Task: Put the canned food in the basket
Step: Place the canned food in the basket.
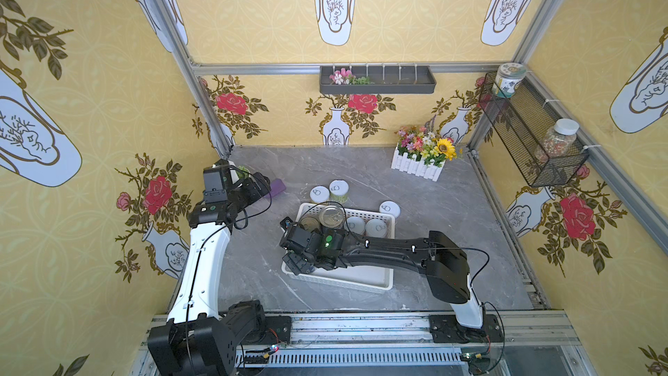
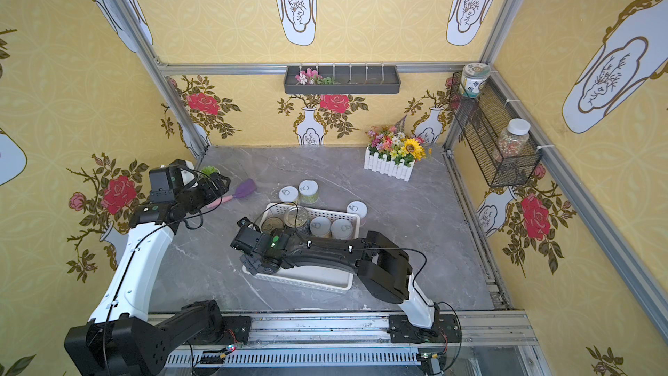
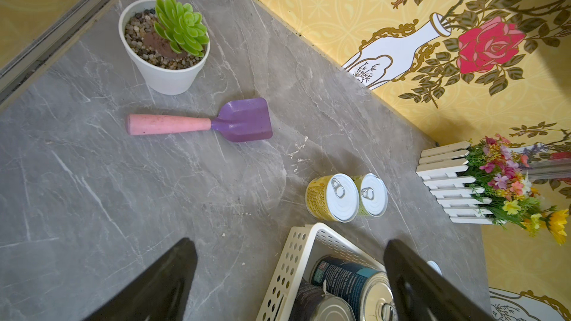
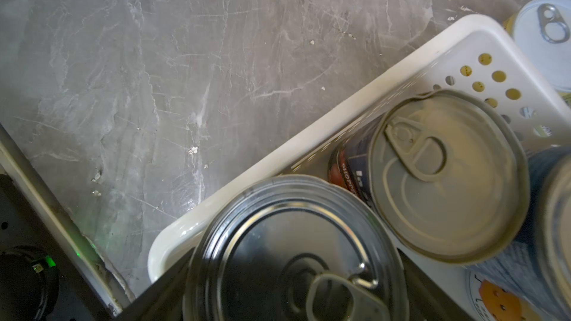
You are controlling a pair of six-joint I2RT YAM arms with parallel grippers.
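Three cans (image 1: 339, 189) stand beyond the basket's (image 1: 343, 283) far rim; right tool (image 1: 299, 264) grips a silver-topped can (image 4: 293, 257), left tool (image 3: 290, 243) gapes empty.

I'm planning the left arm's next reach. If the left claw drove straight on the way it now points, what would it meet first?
Probably bare grey tabletop, between the purple shovel and the two white-lidded cans. The open left claw aims there, though depth is uncertain.

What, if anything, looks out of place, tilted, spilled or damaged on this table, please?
Nothing stands out. The silver-topped cans and white-lidded cans in the basket stand upright, as do the three loose cans beside it on the table. No spill or dent shows.
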